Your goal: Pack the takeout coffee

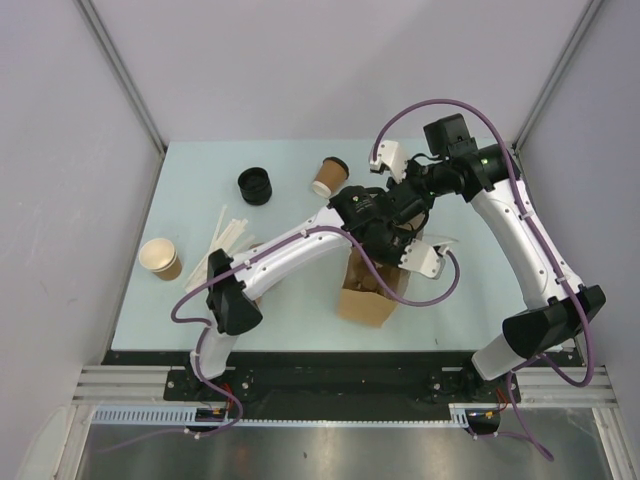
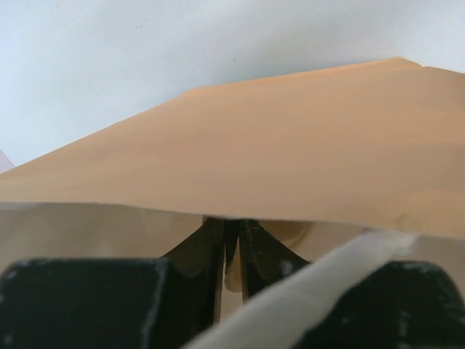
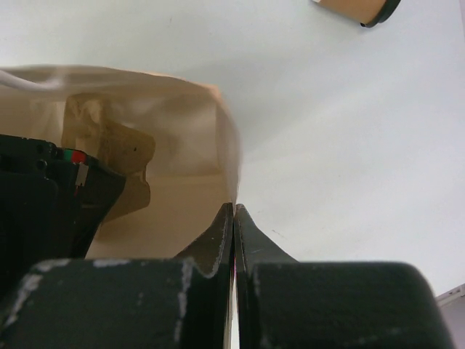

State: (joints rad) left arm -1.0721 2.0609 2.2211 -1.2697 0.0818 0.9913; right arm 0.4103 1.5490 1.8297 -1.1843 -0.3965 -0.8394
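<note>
The takeout coffee [image 1: 328, 177], a small brown cup with a black lid, lies on its side at the back of the table, apart from both grippers; its lid end shows in the right wrist view [image 3: 357, 9]. A brown paper bag [image 1: 365, 300] stands open at mid-table. My right gripper [image 3: 234, 207] is shut on the bag's rim [image 3: 229, 138], pinching its wall edge. My left gripper [image 2: 234, 222] has its tips inside the bag [image 2: 290, 145], below the rim, with the jaws a narrow crack apart. In the top view both grippers [image 1: 390, 235] crowd over the bag's mouth.
A stack of black lids [image 1: 255, 185] sits left of the coffee. A lidless tan cup [image 1: 160, 258] stands at the left edge, with white stir sticks [image 1: 225, 235] beside it. Grey walls close in on both sides of the table.
</note>
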